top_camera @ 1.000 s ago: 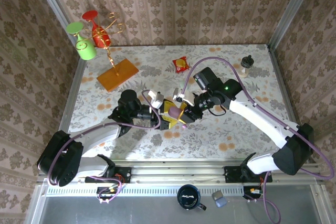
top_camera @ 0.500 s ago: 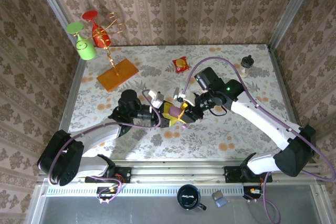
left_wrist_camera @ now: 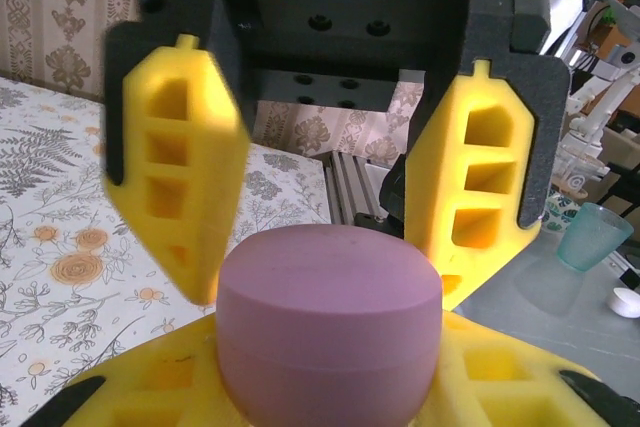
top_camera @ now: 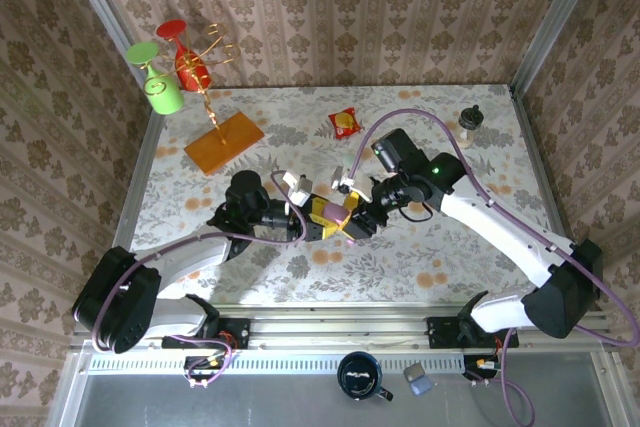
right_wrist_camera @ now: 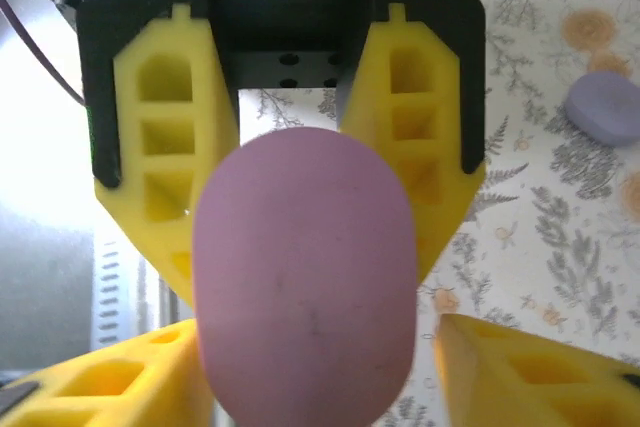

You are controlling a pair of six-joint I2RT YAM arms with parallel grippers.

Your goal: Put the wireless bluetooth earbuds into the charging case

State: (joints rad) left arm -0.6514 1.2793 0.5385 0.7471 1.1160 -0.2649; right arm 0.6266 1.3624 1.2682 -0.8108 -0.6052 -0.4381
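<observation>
Much of the mauve charging case [right_wrist_camera: 305,277] hides at the table's [top_camera: 480,147] middle between the left gripper [top_camera: 318,219], clenched on it, and the right gripper [top_camera: 352,219], released; its long axis runs gripper to gripper.

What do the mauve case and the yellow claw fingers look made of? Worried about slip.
Charging case: probably smooth plastic, matte; even mauve, soft sheen, a fine seam around it. Claw fingers: yellow plastic, matte, moulded or printed with open cells; hard or rubbery, cannot tell.
</observation>
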